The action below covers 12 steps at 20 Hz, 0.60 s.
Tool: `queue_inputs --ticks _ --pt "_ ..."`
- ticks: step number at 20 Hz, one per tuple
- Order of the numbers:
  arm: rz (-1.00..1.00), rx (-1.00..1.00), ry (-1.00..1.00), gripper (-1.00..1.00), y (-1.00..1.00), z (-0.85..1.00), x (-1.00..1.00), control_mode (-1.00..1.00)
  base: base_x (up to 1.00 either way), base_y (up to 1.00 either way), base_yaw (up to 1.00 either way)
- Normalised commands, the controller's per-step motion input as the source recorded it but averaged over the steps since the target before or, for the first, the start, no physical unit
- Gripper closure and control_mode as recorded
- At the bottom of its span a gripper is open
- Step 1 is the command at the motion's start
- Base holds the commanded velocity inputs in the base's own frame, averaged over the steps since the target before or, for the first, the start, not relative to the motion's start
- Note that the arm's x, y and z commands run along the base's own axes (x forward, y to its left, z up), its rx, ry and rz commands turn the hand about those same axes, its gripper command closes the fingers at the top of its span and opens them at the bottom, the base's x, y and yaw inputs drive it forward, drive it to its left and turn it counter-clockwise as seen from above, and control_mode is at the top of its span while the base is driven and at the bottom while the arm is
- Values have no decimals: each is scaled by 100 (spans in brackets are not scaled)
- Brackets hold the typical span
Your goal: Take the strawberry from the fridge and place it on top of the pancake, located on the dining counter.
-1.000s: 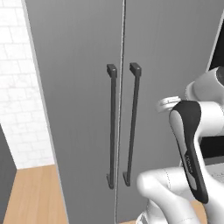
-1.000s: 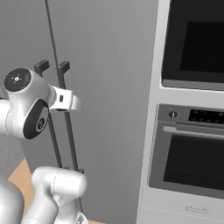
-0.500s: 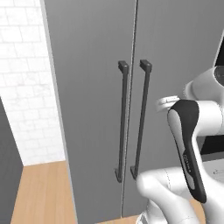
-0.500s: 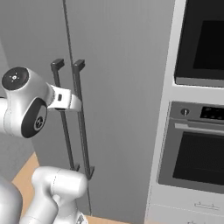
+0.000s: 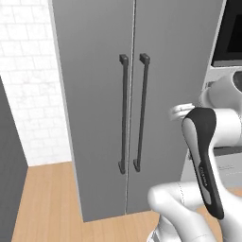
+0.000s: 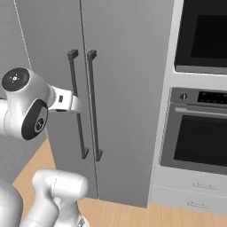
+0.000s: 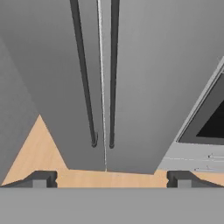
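The fridge [image 5: 156, 71] stands right in front of me, a tall grey cabinet with both doors closed. Its two dark bar handles [image 6: 82, 104] run side by side along the middle seam. In the hand view the fridge doors [image 7: 144, 78] fill the frame, and my gripper [image 7: 111, 178] is open, its fingertips [image 7: 41, 178] wide apart with nothing between them, a good way short of the handles [image 7: 111, 74]. The strawberry is hidden behind the closed doors. The pancake and the dining counter are out of view.
A built-in oven [image 6: 199, 142] with a drawer [image 6: 195, 195] below and a dark-windowed unit [image 6: 204, 35] above stands right of the fridge. A white brick wall [image 5: 28, 94] and a dark panel [image 5: 7, 165] lie to the left. Wooden floor [image 5: 47, 203] runs along the fridge's foot.
The whole picture has shifted, so the base has driven: the fridge now sits further right in the right base view and looks slightly smaller. The arm holds the same pose; the doors stay closed.
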Motion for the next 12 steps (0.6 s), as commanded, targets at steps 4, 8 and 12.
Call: queue_inputs --ticks 4,8,12 --pt "0 0 0 -100 0 0 0 100 -46 0 0" --pt "0 0 1 -100 0 0 25 -100 5 0 -1" --pt "0 0 11 -100 6 -1 91 -100 0 0 0"
